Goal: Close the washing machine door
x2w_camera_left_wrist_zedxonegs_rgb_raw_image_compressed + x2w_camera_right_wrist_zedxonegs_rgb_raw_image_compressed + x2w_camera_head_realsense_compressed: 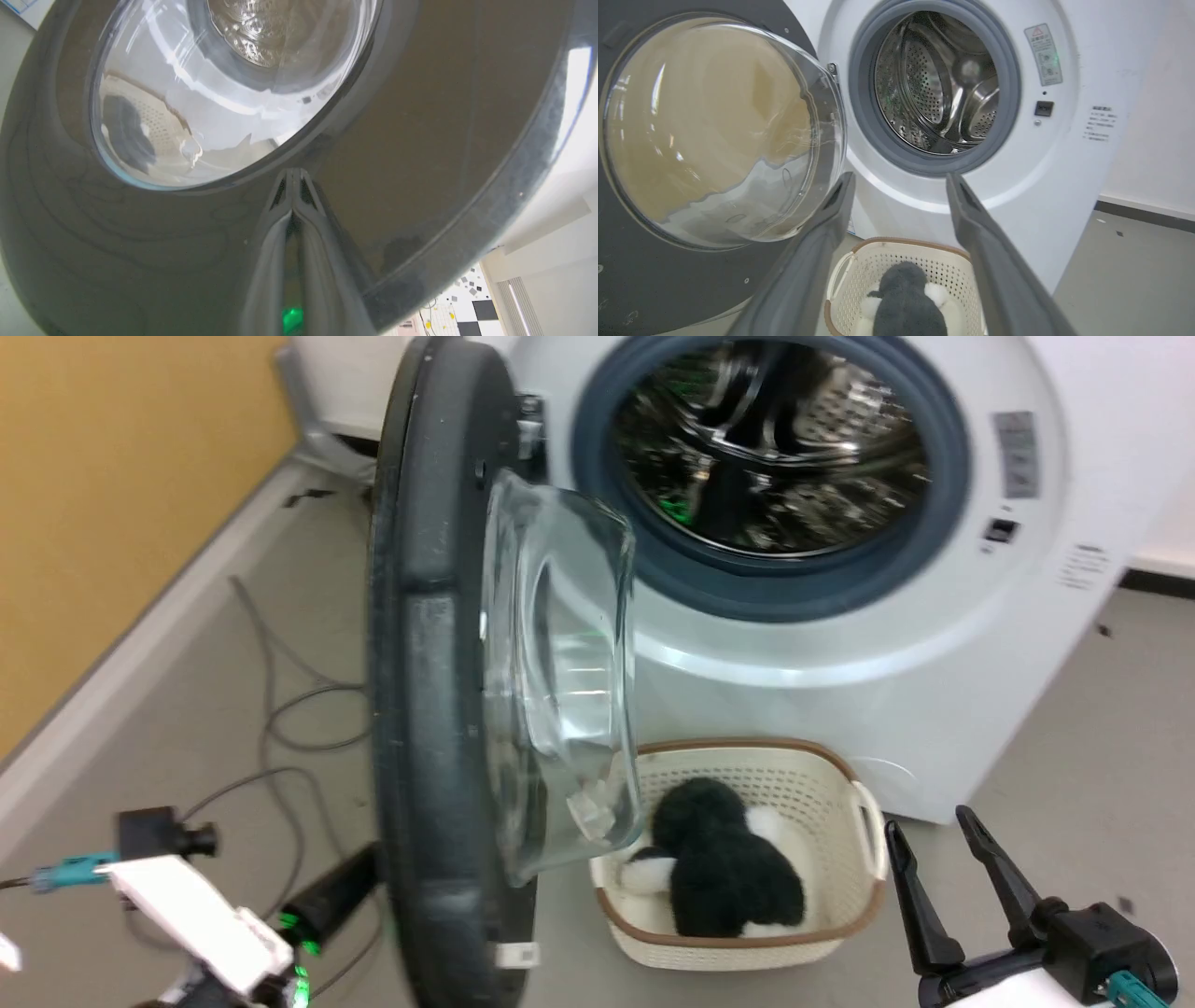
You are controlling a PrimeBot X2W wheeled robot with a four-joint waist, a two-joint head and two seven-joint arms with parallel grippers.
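Note:
The washing machine door [425,616] stands wide open, edge-on to me, its clear glass bowl [560,681] bulging toward the washing machine [934,644]. The steel drum [766,448] is exposed inside its grey gasket. My left gripper [292,173] is shut, fingertips together against the door's dark outer face [420,116] just below the window [224,93]; from the head it shows low beside the door [364,863]. My right gripper [929,823] is open, holding nothing, to the right of the basket. Between its fingertips [900,179] lies the machine's front, with the door [668,280] at left.
A cream perforated basket [859,896] holding a black-and-white plush toy [728,868] sits on the floor before the machine, under the door's swing. Grey cables [280,709] trail over the floor at left, along a yellow wall [112,476].

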